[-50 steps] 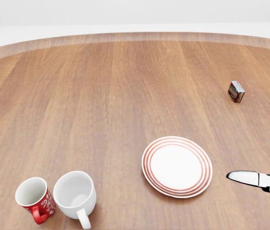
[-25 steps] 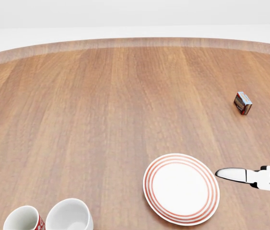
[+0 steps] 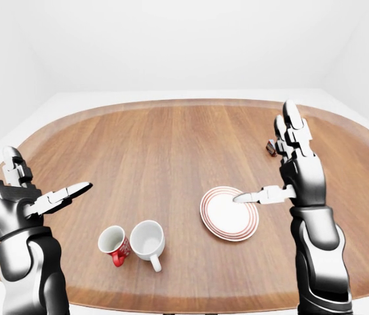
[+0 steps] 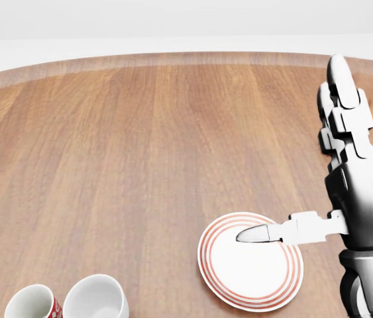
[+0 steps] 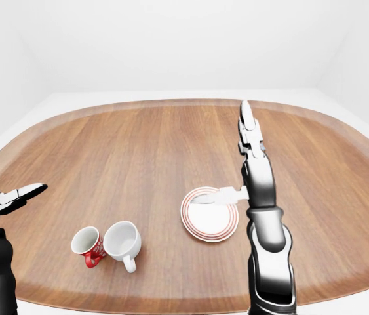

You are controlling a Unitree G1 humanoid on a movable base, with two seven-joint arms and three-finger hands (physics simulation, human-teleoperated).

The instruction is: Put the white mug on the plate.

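Note:
The white mug [image 3: 147, 241] stands upright near the bottom of the oval wooden table [image 3: 171, 144] in the left-eye view, handle toward the bottom. A red mug [image 3: 113, 243] stands touching or nearly touching its left side. To the right lies the white plate [image 3: 225, 222] with red rings, nothing on it. My right hand [image 3: 269, 157] is raised and open, fingers pointing up, its thumb [image 4: 259, 233] stretched over the plate's right half. At the left my left hand [image 3: 37, 170] is open, well clear of both mugs, holding nothing.
A small dark box [image 3: 271, 146] lies on the table at the right, partly behind my right hand. White floor and walls surround the table. The table's near rim [image 3: 171, 303] runs along the bottom of the view.
The head camera first shifted, sliding mugs and plate down the picture. Since then my right hand has risen into view and moved left, its thumb now over the plate, hiding the box.

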